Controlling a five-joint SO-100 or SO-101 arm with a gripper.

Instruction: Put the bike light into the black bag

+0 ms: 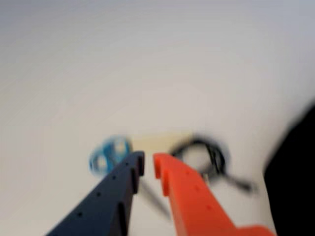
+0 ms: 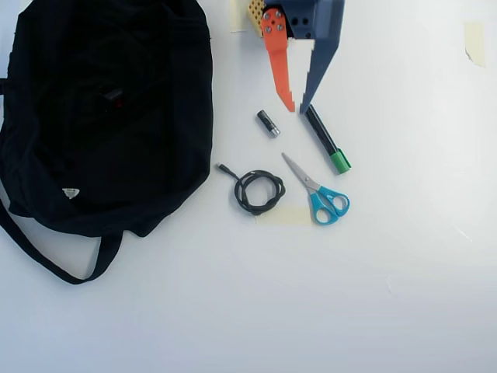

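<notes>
My fingers [image 2: 298, 107] hang nearly closed and empty near the far edge of the tabletop [image 2: 404, 272], because the bike light [image 2: 113, 96], judging by its small red glint, already lies on the black bag [image 2: 147, 155] toward the left edge.

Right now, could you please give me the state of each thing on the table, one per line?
Orange-and-blue gripper: empty, jaws slightly apart.
Large black fabric bag: lying flat.
Small black bike light with red lens: on the bag.
Blue-handled scissors: closed.
Black cable: coiled.
Green-capped black marker: capped.
Black-and-silver cylinder: lying flat.
</notes>
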